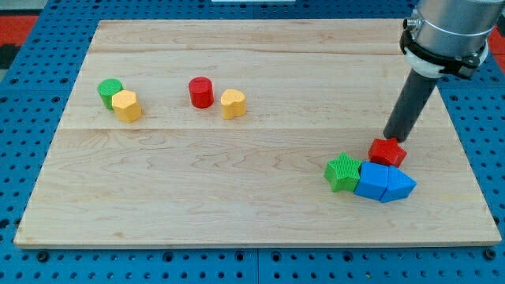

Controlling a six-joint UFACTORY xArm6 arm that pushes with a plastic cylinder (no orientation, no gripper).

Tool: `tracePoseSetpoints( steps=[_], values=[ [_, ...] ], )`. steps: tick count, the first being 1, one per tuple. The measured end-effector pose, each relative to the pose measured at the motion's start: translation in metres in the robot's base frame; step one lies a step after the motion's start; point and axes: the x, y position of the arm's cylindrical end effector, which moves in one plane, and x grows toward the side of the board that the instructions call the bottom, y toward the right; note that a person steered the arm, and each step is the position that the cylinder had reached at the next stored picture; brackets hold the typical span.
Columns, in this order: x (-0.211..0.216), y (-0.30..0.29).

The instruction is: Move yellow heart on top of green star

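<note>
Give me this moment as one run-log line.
my tip: against red block, view's right | yellow heart: beside red cylinder, untouched | green star: touching blue blocks

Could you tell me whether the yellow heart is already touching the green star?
No, the yellow heart sits beside the red cylinder, far from the green star.
</note>
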Motion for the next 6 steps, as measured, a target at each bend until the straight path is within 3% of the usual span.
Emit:
tracePoseSetpoints(
  steps=[2,5,6],
  values=[
    [-0.055,0.001],
    [-0.064,0.001],
    [-0.064,-0.031]
  ],
)
